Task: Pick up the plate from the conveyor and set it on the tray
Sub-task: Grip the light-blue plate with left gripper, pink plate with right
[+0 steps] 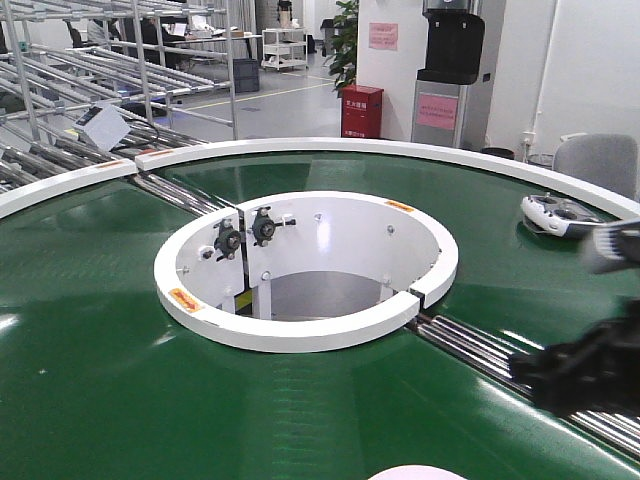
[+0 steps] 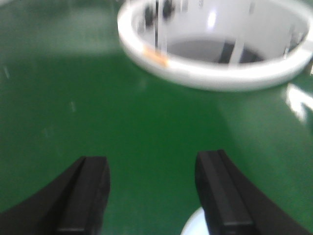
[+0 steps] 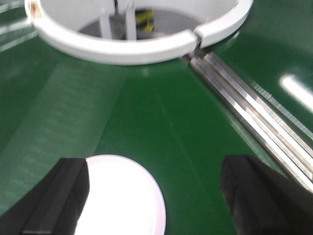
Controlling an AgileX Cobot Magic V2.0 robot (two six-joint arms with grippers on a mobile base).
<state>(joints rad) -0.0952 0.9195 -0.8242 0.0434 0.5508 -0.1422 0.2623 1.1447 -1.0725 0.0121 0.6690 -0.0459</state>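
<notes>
**A:** What is standing at the far left?

**B:** Metal roller racks are standing at ten o'clock, behind the conveyor. Its green belt is filling most of the front view.

**A:** How is the left pincer doing?

**B:** The left pincer is hanging released over bare belt, its black fingers spreading wide and gripping nothing. A sliver of the white plate is peeking in at five o'clock of that view, beside the right-hand finger.

**A:** And in the middle?

**B:** The white inner ring is sitting at the belt's centre. In the front view the plate is lying on the belt at six o'clock from that ring, cut off by the bottom edge.

**A:** What is lying further right?

**B:** Steel rollers are running from the ring toward four o'clock. The right pincer is also gaping, grasping nothing. In its own view the plate is lying flat on the belt at seven o'clock, just beside the left-hand finger. I cannot tell whether they are touching.

**A:** Anything beyond that?

**B:** A white handheld controller is resting on the belt just inside the outer rim at two o'clock.
</notes>
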